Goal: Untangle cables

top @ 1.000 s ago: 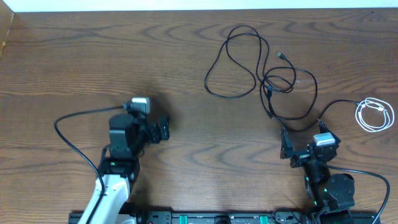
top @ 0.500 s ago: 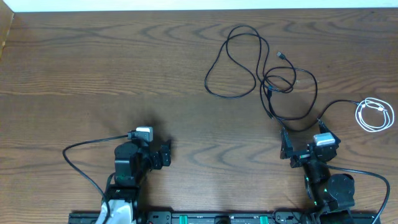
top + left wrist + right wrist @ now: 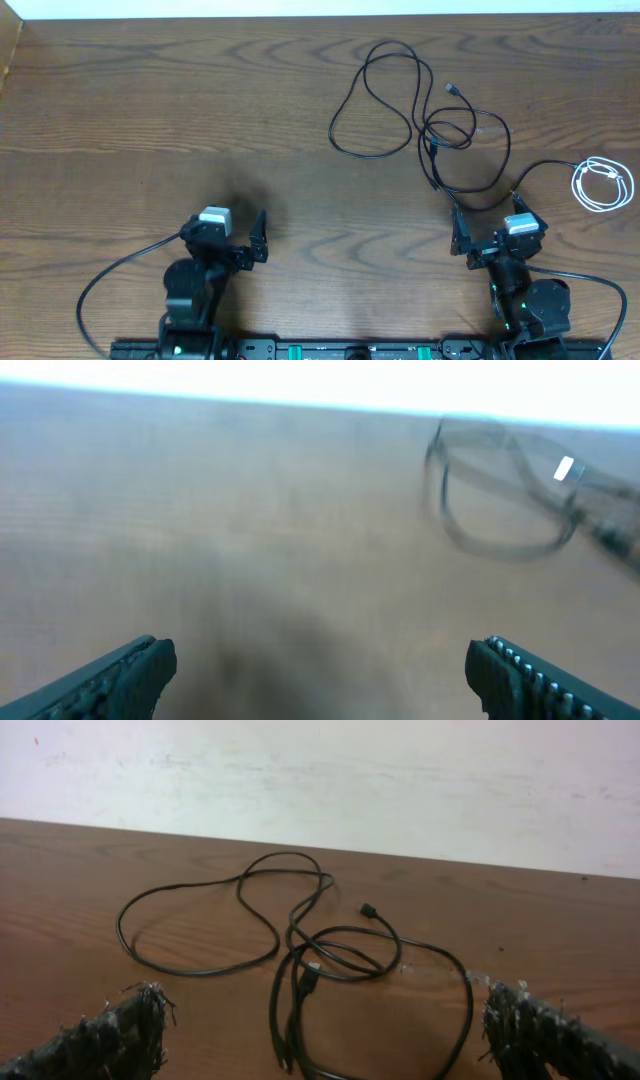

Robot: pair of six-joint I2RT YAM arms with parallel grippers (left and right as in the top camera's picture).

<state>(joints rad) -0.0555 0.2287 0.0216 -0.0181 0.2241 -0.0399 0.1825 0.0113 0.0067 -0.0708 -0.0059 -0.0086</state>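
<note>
cables (image 3: 437,140) lie loose on the table (image 3: 150,100), none of them held. the black ones are thin, long cords. one sweeps out in a wide open loop, and the others cross and coil into a small knot of overlapping rings beside it, with a small plug end sticking up from the bundle. the white cable (image 3: 578,186) is shorter and wound into a tight little coil, apart from the black knot.

the right gripper (image 3: 462,240) sits well above the table, its fingers spread wide with nothing between them. in the right wrist view the black cables (image 3: 310,955) lie straight ahead of the right gripper (image 3: 325,1010), framed between its two fingertips, the wide loop ahead to its left and the knot nearer the middle. one black strand curves down to just ahead of this gripper. the white coil lies ahead and off to its right.

the left gripper (image 3: 252,243) is also spread apart and empty. in the blurred left wrist view, a grey loop of cable (image 3: 500,550) shows well ahead and to the right of the left gripper (image 3: 320,660), far from its fingertips.
</note>
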